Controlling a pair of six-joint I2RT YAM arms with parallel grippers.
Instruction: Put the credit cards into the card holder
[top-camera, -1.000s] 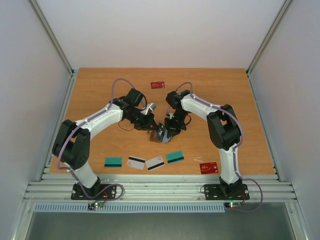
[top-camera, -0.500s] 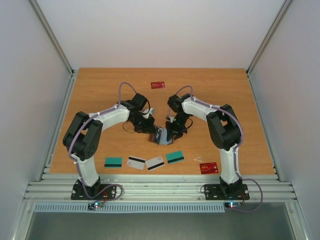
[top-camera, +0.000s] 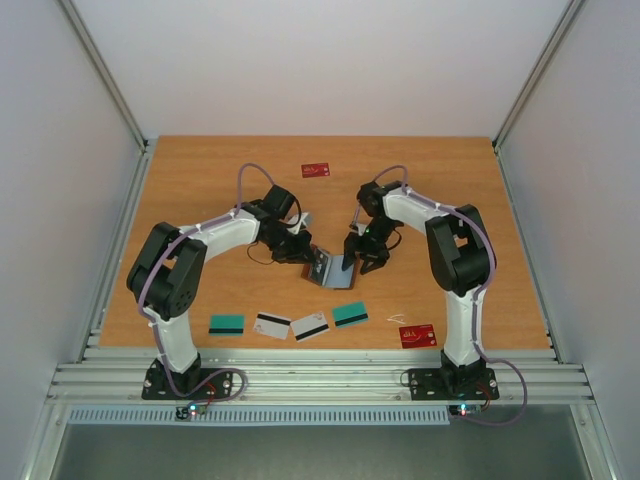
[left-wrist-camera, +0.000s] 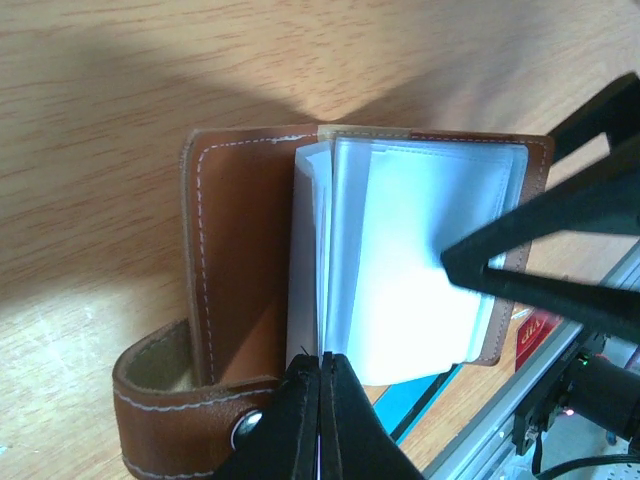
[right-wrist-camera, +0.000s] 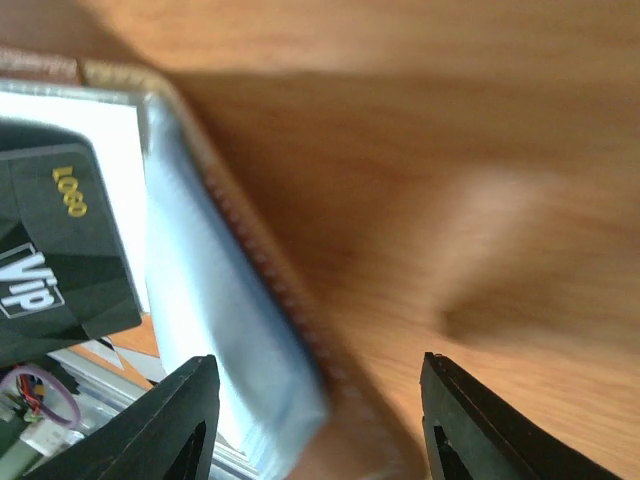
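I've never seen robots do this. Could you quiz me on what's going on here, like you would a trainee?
1. How many credit cards lie loose on the table?
2. True or false: the left gripper is shut on the card holder.
3. Which colour card sits in the holder? A teal, B black, C red.
Key: 1. Six: two teal cards, two white cards, two red cards. 2. True. 3. B, the black card.
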